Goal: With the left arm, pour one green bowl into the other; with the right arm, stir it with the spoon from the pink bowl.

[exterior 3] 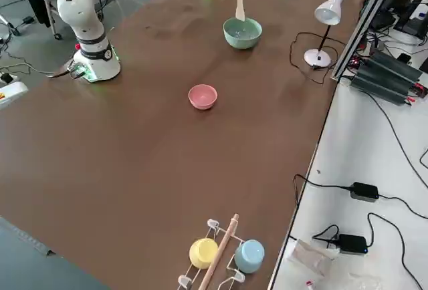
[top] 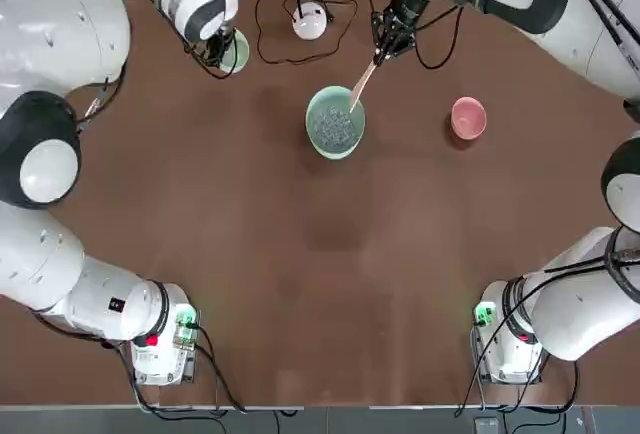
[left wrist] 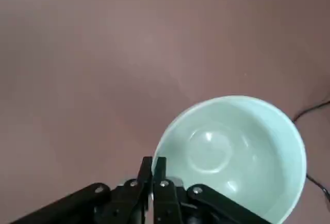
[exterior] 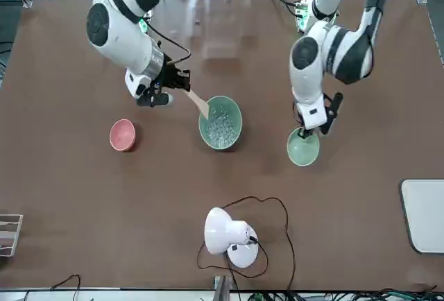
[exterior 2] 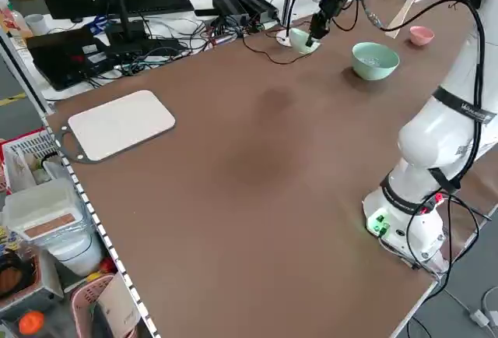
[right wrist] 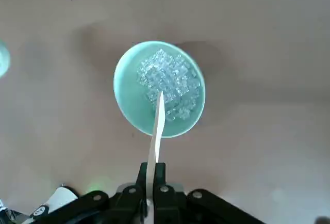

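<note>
- Right gripper (right wrist: 152, 175): jaws pinched on the handle of the wooden spoon (right wrist: 155, 126), which slants down from the fingers so that its blade hangs over the large green bowl (right wrist: 129, 100).
- Large green bowl: just beyond and below the right gripper, holding a heap of small clear pieces (right wrist: 170, 82); whether the spoon's tip touches them cannot be told.
- Left gripper (left wrist: 153, 168): jaws clamped narrow on the rim of the small green bowl (left wrist: 247, 146), which is empty and held clear of the table (top: 300, 284).
- Writing: none that can be read on the arms or bowls.
- Open room: bare brown table lies all round the large green bowl, with wide free surface between it and the two arm bases.
- Pink bowl (top: 468, 118): empty, well apart from the right gripper on the side away from the other arm.
- Desk lamp (exterior: 229, 235): white, with a looping black cable, near the table's far edge, between the two grippers and farther from the bases.
- Pale board (exterior: 423, 214): lies beyond the left gripper, toward the table's left edge.
</note>
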